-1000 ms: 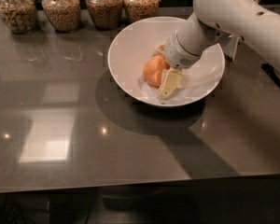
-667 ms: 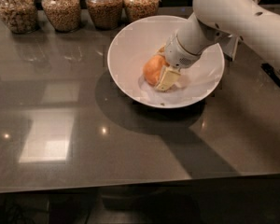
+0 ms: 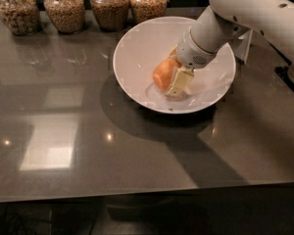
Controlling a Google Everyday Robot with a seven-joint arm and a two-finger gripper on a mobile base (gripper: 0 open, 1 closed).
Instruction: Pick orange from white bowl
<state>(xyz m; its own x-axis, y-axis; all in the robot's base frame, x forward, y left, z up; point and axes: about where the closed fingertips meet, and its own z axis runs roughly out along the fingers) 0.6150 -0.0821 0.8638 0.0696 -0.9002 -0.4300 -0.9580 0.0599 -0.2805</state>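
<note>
The orange (image 3: 161, 75) lies inside the white bowl (image 3: 137, 48), slightly left of its centre and low on the sloping side. My gripper (image 3: 170, 80) reaches down into the bowl from the upper right and is shut on the orange. One pale finger (image 3: 179, 82) presses against the orange's right side; the other finger is hidden behind the fruit. The orange still rests in the bowl. The white arm (image 3: 245, 9) covers the bowl's far right rim.
Several glass jars of grains (image 3: 109, 6) stand in a row along the table's far edge, behind the bowl. The dark glossy table (image 3: 63, 131) stretches left and in front of the bowl. A white object (image 3: 243, 45) stands just right of the bowl.
The visible finger has moved up and left, closing against the orange's right side. The orange and the bowl have stayed in place.
</note>
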